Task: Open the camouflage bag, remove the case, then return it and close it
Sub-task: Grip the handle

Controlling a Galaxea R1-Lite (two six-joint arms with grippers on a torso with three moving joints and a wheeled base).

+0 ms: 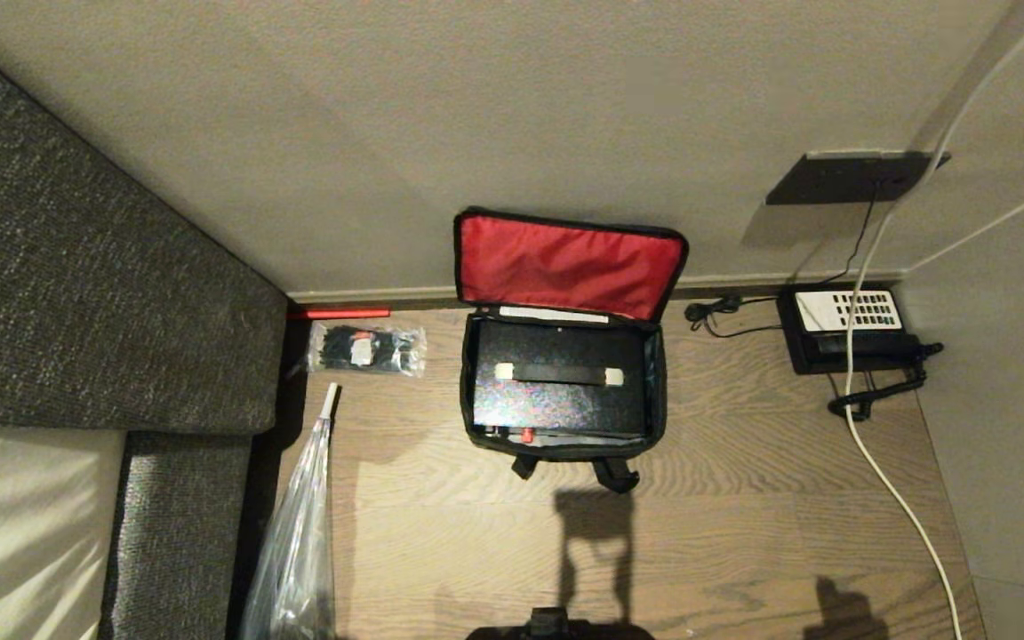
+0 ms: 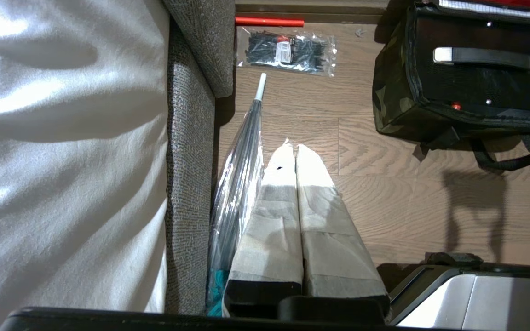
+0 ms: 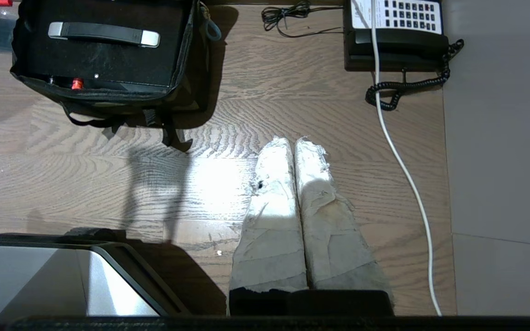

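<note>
Nearest the lens in the left wrist view: left gripper (image 2: pixel 296 148), two tape-wrapped wedge fingers pressed together, holding nothing, hanging over wood-grain floor (image 2: pixel 384 207). Right gripper (image 3: pixel 295 141) is the same build, with frayed tape and fingers together, also empty, above a bright patch of floor. Neither gripper shows in the head view; only a dark bit of the robot's body sits at 6 o'clock there.

Head view: camouflage bag (image 1: pixel 563 444) stands mid-floor against the wall, a boxy soft fabric shell, lid flipped up at 12 o'clock with its red lining facing the camera. The case (image 1: pixel 561 391) sits inside the bag, a black rectangular hard box with a speckled top, a flat black handle with pale ends and a small red button at its 6 o'clock edge. Two black straps poke out below the bag.

At 9 o'clock of the bag is a clear packet of black cable ties (image 1: pixel 366 348), and beyond it a thin red stick (image 1: pixel 339 313) at the skirting. A folded clear plastic umbrella (image 1: pixel 299 533) lies at 7 o'clock, beside a coarse grey woven sofa (image 1: pixel 76 267). At 3 o'clock are a black telephone (image 1: pixel 845 329) with a white keypad panel and coiled cord, and a white cable (image 1: pixel 885 480) crossing it.

Left wrist only: the bag's green camouflage side wall, white sheet (image 2: pixel 62 161) on the sofa. Right wrist and head view: the keypad's separate buttons.
</note>
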